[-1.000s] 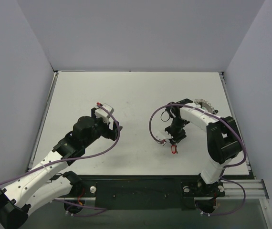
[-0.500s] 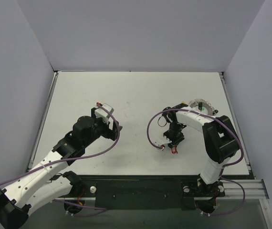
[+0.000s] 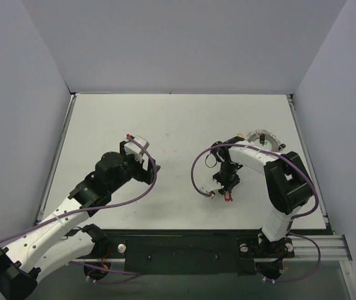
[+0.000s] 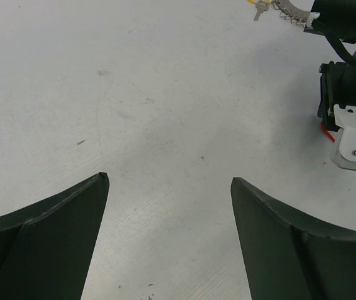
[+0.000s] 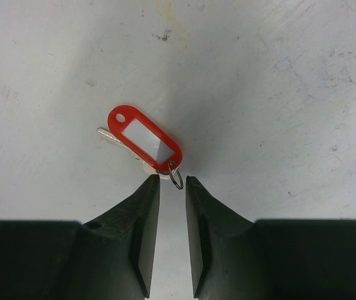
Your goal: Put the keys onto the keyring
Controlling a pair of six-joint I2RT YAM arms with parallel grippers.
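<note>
Now | left claw (image 4: 168,179) wide open, inside table (image 3: 178,112) edges | right claw (image 5: 172,180) barely apart at red key (image 5: 145,139), grip unclear

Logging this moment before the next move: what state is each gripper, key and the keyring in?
keyring: lying on the table, touched by neither gripper.
yellow key: by the keyring's end; threaded or not, cannot tell.
red key: flat on the table, not on the keyring.
left gripper: open wide, empty.
right gripper: jaws slightly apart, tips at the red key's small ring.
</note>
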